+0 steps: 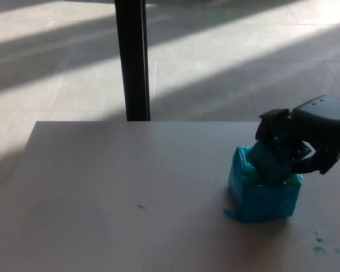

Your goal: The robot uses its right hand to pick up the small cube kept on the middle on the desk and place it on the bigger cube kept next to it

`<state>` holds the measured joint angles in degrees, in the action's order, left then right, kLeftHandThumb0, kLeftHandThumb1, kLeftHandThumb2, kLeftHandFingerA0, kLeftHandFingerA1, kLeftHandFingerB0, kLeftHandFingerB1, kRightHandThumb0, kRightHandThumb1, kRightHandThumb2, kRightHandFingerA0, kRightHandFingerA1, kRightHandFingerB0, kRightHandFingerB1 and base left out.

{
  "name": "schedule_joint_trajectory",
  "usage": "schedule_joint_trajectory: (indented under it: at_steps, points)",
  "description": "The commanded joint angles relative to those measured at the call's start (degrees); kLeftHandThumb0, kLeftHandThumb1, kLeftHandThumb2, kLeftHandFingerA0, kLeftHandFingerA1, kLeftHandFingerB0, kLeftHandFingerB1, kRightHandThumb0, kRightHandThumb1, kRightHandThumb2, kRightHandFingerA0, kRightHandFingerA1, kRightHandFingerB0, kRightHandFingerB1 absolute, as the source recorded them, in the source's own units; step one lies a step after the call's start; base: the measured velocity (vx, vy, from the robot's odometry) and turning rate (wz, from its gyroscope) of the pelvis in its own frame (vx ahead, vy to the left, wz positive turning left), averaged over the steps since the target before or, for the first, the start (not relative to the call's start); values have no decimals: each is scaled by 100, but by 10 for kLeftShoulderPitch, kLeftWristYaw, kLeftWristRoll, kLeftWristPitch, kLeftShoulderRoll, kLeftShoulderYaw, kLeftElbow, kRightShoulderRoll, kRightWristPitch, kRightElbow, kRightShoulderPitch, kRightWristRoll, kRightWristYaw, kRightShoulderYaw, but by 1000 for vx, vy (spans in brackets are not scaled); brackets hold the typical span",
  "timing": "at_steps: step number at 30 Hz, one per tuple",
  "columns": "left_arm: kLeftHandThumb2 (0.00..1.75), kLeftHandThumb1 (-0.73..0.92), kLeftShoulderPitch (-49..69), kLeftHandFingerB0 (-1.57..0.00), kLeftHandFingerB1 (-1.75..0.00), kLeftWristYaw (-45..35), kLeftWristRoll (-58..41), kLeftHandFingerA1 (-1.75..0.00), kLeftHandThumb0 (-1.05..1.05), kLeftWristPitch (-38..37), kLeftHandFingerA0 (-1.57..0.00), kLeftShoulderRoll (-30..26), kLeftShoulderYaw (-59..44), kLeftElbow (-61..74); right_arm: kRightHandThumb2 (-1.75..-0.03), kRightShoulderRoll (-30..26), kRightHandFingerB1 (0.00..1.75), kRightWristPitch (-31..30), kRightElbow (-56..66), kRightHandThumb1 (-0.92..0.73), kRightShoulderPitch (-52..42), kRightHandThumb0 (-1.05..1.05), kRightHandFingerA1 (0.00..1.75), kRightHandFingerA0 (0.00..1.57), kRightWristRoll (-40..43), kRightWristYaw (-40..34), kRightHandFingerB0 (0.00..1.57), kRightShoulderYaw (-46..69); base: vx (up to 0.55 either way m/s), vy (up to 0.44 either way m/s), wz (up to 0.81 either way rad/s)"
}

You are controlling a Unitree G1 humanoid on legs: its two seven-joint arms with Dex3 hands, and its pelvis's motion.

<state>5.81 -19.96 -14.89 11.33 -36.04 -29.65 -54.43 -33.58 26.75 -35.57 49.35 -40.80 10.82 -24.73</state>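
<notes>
At the right of the frame, the black right robot hand (306,139) grips a small teal tape-wrapped cube (270,158), fingers closed around it, resting it on top of the larger teal tape-wrapped cube (263,195) on the pale tabletop (130,192). A dark post (131,56) rises behind.

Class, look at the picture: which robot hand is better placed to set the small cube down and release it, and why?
The right robot hand. It already grips the small cube over the bigger cube. The left robot hand is out of view.
</notes>
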Motion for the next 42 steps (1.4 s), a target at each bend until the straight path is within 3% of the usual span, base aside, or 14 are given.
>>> schedule_joint_trajectory:
  at_steps: [1,5,6,12,14,15,18,19,26,27,31,33,36,42]
  points:
    - [118,75,-1,-21,-47,-4,-5,-59,-89,6,-32,-13,-4,-3,-61,4,35,-78,33,-71,5,-46,82,49,-61,34,15,-27,0,0,0]
    - [118,74,-4,-21,-47,-6,-5,-60,-88,0,-34,-14,-4,-13,-70,-16,19,-135,95,-34,-1,-63,11,0,-112,103,3,-53,0,0,0]
    - [79,83,-3,-30,-39,-6,-1,-51,-96,-3,-35,-15,-1,-13,-69,-20,11,-142,103,-41,-2,-62,0,0,-116,120,4,-57,0,0,0]
    - [70,92,1,-31,-38,-12,-5,-50,-92,-1,-32,-14,-4,-8,-68,-31,5,-171,125,-39,-3,-68,0,0,-127,184,3,-67,0,0,0]
    - [118,74,-4,-19,-47,-12,-8,-60,-87,1,-34,-15,-6,-13,-75,-36,0,-165,123,-45,0,-74,7,0,-135,181,0,-72,0,0,0]
    - [80,82,-2,-31,-40,-5,-5,-52,-96,2,-34,-14,-4,-8,-79,-40,0,-164,123,-48,1,-77,9,0,-143,183,0,-76,0,0,0]
    - [115,72,-2,-25,-50,-4,-1,-54,-85,-2,-19,-13,-1,-9,-80,-46,0,-170,129,-48,8,-78,11,0,-148,207,0,-81,0,0,0]
    - [71,92,-3,-30,-37,-4,-2,-46,-91,-3,-26,-13,-2,-12,-82,-46,0,-169,129,-49,11,-78,13,0,-149,212,0,-83,0,0,0]
    - [73,92,5,-29,-37,-10,0,-47,-91,-1,-27,-11,1,0,-87,-50,0,-171,138,-51,25,-82,15,0,-153,212,0,-76,0,0,0]
    - [115,72,2,-26,-50,-3,-1,-53,-83,3,-19,-11,0,0,-87,-49,0,-171,145,-49,27,-77,15,0,-145,208,0,-67,0,0,0]
    - [120,78,6,-23,-48,-5,-5,-56,-93,2,-26,-7,-3,3,-88,-49,0,-171,156,-49,33,-79,16,0,-138,219,0,-59,0,0,0]
    - [71,92,9,-30,-37,-8,-1,-49,-91,3,-31,-9,1,7,-87,-46,0,-171,161,-48,34,-77,17,0,-129,212,0,-47,0,0,0]
    - [71,92,10,-33,-39,-6,-1,-46,-91,1,-25,-8,2,9,-55,-45,0,-176,171,-44,33,-83,0,0,-124,213,0,-34,0,0,0]
    - [71,92,10,-32,-38,-2,1,-45,-90,-1,-22,-9,3,5,-84,-54,0,-191,186,-49,26,-79,16,0,-94,178,0,38,0,0,0]
